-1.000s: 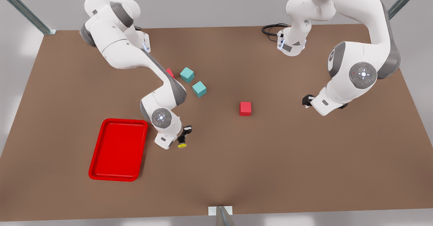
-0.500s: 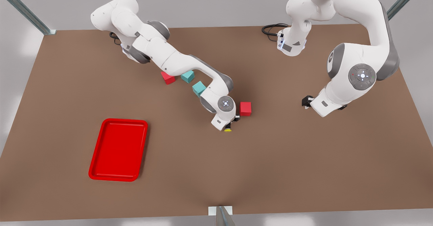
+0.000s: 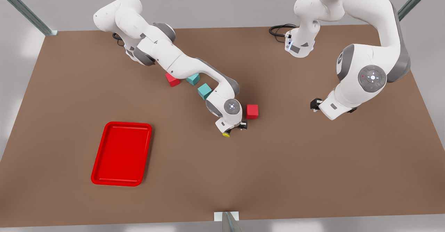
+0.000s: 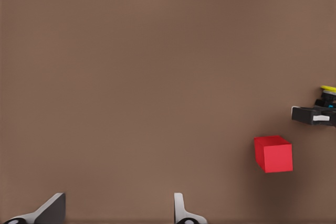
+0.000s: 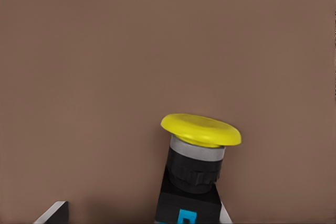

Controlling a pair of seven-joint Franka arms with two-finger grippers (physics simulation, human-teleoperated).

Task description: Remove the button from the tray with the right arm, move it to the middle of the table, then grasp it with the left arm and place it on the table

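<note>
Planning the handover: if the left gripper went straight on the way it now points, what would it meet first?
Judging by its wrist view, the left gripper, fingers open, points at bare table, which it would likely meet first. The red cube lies off to one side.

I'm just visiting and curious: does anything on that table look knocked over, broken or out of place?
Nothing looks damaged or spilled. The red tray lies flat, and the cubes sit upright on the table. The one unusual thing: the button is held in the right claw near the table's middle. The left claw waits open.
</note>
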